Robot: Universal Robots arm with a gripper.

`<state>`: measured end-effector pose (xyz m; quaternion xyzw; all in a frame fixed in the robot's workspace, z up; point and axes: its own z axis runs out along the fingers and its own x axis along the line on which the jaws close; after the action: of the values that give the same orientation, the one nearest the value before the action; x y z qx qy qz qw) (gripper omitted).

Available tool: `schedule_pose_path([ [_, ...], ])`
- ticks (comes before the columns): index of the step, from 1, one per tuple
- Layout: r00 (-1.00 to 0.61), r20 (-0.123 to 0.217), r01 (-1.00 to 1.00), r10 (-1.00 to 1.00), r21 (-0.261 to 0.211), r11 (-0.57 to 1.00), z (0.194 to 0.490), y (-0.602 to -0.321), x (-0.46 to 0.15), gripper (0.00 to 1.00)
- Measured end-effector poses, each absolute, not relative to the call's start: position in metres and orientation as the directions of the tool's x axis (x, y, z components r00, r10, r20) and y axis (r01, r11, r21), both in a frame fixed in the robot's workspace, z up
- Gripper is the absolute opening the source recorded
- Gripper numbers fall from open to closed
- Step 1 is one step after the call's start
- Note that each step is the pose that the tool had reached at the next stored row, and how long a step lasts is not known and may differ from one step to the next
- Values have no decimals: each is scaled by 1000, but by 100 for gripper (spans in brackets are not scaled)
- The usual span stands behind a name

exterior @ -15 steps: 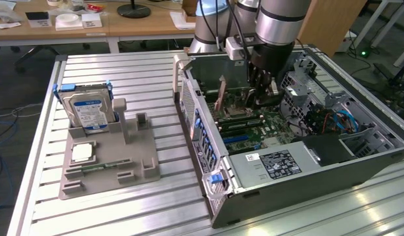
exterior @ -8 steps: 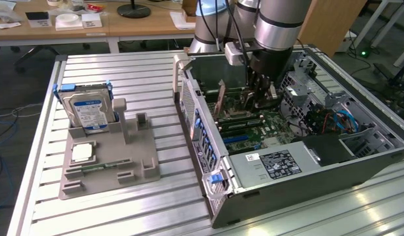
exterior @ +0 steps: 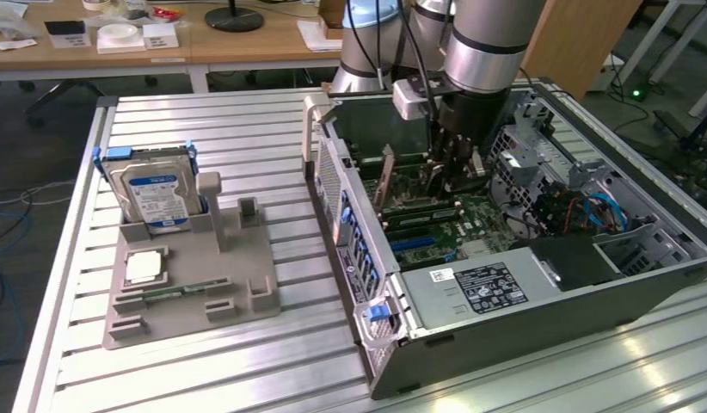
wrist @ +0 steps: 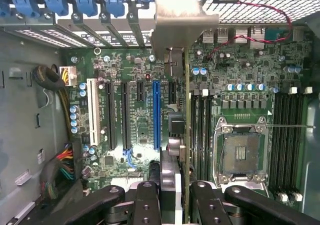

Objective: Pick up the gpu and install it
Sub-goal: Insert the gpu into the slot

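The gpu [wrist: 186,110] shows edge-on in the wrist view as a thin green board with a metal bracket [wrist: 172,27] at its far end. It hangs upright just over the motherboard, close beside the long blue slot [wrist: 156,115]. My gripper [wrist: 172,187] is shut on it, and black fingers [wrist: 147,197] press in from both sides. In the exterior view the gripper [exterior: 455,168] is down inside the open computer case [exterior: 503,297], and the gpu [exterior: 390,176] stands on edge over the board.
The bare processor socket [wrist: 242,152] and the memory slots [wrist: 287,145] lie beside the card. Cable bundles [wrist: 62,165] run along the case wall. Outside the case, a grey fixture [exterior: 193,297] holds a hard drive [exterior: 156,194], a chip [exterior: 144,267] and a memory stick [exterior: 175,290].
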<state>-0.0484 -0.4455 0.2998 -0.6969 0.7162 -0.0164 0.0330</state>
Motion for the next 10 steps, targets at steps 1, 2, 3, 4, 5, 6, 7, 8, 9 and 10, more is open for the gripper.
schedule_pose_path([
  [1,-26,-25,-997,-999,-68,28,298,-446,-48,28],
  [2,-27,-24,-997,-999,-67,28,296,-446,-48,28],
  [3,-27,-24,-997,-999,-65,28,295,-446,-48,28],
  [4,-27,-24,-998,-999,-65,28,294,-446,-48,28],
  [5,-27,-24,-998,-999,-64,28,293,-446,-48,28],
  [6,-27,-24,-998,-999,-64,28,292,-446,-48,28],
  [7,-27,-24,-998,-999,-64,28,291,-446,-48,28],
  [8,-27,-24,-998,-999,-64,28,290,-446,-48,28],
  [9,-27,-24,-998,-999,-64,28,289,-446,-48,28],
  [10,-27,-26,-998,-999,-64,28,289,-446,-48,28],
])
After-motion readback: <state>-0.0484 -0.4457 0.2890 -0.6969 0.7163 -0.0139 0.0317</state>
